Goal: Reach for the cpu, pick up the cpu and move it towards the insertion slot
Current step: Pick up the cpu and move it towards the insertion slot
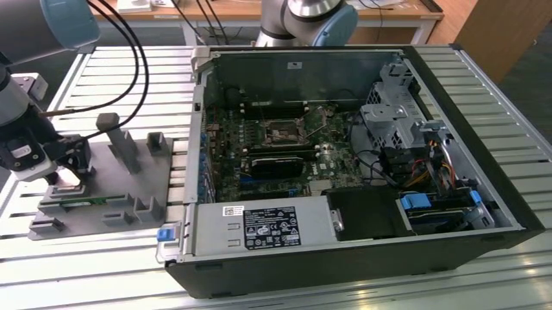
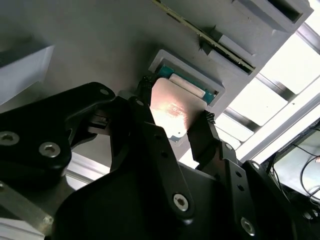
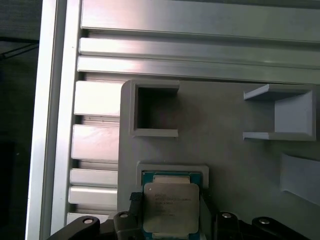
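Long silver metal slats (image 1: 112, 258) are making up the table under everything. The two black fingers (image 2: 207, 134) of the gripper (image 2: 175, 105) are pinching the cpu (image 2: 170, 112), a small flat square chip with a shiny silver top. One finger is pressing on each side edge. In the first wrist view the chip is covering part of a shallow square grey pocket (image 3: 172, 168), and some blue-green is showing inside the pocket. The pocket is sitting in a flat grey plastic tray (image 1: 159, 174) with upright posts, lying at the exterior view's left. A narrow green circuit strip (image 1: 82, 201) is lying on the tray just beside the gripper. The insertion slot (image 1: 283, 134), a small square socket with a dark middle and a silvery frame, is sitting well apart from the chip, inside the big open black computer case (image 1: 483, 129) at the exterior view's right.
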`<control>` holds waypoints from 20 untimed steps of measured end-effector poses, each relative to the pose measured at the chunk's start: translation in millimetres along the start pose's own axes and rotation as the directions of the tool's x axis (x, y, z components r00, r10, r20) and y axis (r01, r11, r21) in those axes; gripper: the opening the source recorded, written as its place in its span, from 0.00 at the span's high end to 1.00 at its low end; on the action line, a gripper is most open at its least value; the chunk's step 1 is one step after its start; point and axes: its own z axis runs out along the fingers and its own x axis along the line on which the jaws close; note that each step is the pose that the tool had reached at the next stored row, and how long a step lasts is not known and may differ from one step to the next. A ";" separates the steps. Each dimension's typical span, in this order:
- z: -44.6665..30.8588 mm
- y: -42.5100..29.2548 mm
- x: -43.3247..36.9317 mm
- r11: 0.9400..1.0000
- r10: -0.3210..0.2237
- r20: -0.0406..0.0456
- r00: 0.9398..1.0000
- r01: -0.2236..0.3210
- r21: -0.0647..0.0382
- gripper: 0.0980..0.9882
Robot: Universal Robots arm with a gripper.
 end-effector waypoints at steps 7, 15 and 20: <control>-3.6 0.1 0.0 1.000 0.000 0.000 1.000 0.000 0.001 0.51; -10.5 0.4 0.0 1.000 0.000 0.000 1.000 0.000 0.001 0.51; -15.1 0.6 -0.1 1.000 0.000 0.000 1.000 0.000 0.001 0.51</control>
